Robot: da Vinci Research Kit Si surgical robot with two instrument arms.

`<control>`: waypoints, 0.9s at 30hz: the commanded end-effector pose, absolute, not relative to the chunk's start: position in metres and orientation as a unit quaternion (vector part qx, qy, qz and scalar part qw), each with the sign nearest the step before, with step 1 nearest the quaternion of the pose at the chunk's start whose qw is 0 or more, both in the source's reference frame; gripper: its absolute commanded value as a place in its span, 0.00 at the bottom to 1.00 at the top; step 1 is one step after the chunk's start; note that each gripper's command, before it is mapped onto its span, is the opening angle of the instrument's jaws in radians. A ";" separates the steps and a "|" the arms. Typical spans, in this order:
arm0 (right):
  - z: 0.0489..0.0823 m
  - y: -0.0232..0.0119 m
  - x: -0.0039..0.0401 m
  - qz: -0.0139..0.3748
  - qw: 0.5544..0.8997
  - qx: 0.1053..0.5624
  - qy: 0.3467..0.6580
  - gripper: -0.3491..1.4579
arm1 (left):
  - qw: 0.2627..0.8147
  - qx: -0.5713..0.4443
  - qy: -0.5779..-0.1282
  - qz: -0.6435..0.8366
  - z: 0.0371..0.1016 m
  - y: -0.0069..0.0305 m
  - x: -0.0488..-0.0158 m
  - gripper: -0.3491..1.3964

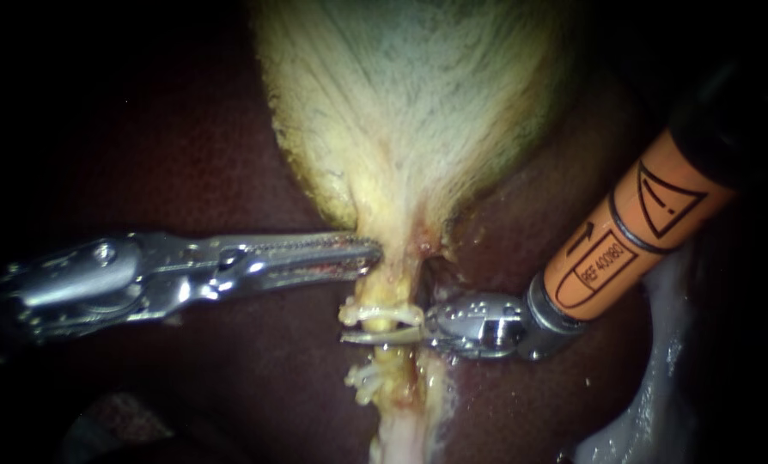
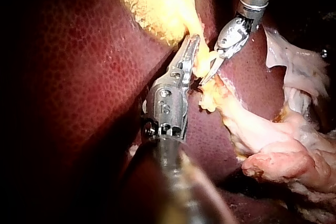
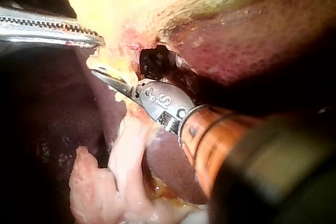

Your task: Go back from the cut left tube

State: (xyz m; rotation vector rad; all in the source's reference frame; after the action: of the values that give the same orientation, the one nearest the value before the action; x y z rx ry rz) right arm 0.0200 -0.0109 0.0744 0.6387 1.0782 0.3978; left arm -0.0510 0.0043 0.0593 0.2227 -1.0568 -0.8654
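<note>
The pale yellow gallbladder (image 1: 410,103) hangs down the middle and narrows to a neck. My left instrument (image 1: 368,255) comes in from the left, its toothed jaws shut on that neck. Below the neck runs a thin yellowish tube (image 1: 393,352) with one white clip (image 1: 384,313) above and another white clip (image 1: 365,378) below. My right instrument (image 1: 375,337), with an orange shaft, reaches in from the right. Its thin blades lie together across the tube between the two clips. The right wrist view shows these blades (image 3: 107,78) as one narrow point just under the left instrument's jaws (image 3: 94,39).
Dark red liver (image 1: 186,155) surrounds the gallbladder on both sides. Pale loose tissue (image 1: 650,404) lies at the lower right. A pinkish fatty strand (image 2: 283,150) trails away from the tube, beyond my left instrument (image 2: 192,45).
</note>
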 end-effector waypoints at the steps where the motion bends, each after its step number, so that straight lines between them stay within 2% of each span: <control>1: 0.0743 -0.0110 0.0200 0.194 0.789 0.303 0.498 0.00 | 0.770 0.103 -0.487 -0.399 0.0593 0.0043 -0.0510 0.22; 2: 0.0743 -0.0111 0.0200 0.200 0.787 0.308 0.495 0.03 | 0.770 0.103 -0.487 -0.399 0.0593 0.0043 -0.0510 0.22; 4: 0.0741 -0.0113 0.0201 0.210 0.783 0.318 0.491 0.28 | 0.770 0.103 -0.487 -0.399 0.0594 0.0043 -0.0509 0.22; 5: 0.0740 -0.0114 0.0202 0.217 0.782 0.322 0.488 0.44 | 0.770 0.103 -0.487 -0.399 0.0594 0.0043 -0.0509 0.22; 8: 0.0738 -0.0115 0.0206 0.219 0.781 0.323 0.487 0.63 | 0.770 0.103 -0.487 -0.399 0.0595 0.0043 -0.0509 0.22; 11: 0.0738 -0.0117 0.0207 0.219 0.782 0.323 0.486 0.69 | 0.770 0.103 -0.487 -0.399 0.0595 0.0044 -0.0509 0.22; 20: 0.0729 -0.0124 0.0202 0.217 0.781 0.328 0.486 0.72 | 0.770 0.103 -0.487 -0.398 0.0596 0.0044 -0.0508 0.22; 27: 0.0691 -0.0132 0.0175 0.202 0.776 0.346 0.487 0.76 | 0.770 0.103 -0.488 -0.398 0.0598 0.0045 -0.0507 0.22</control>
State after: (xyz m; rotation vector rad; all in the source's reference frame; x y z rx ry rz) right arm 0.0170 -0.0131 0.0685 0.7538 1.0515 0.4390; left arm -0.0507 0.0045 0.0598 0.2243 -1.0575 -0.8635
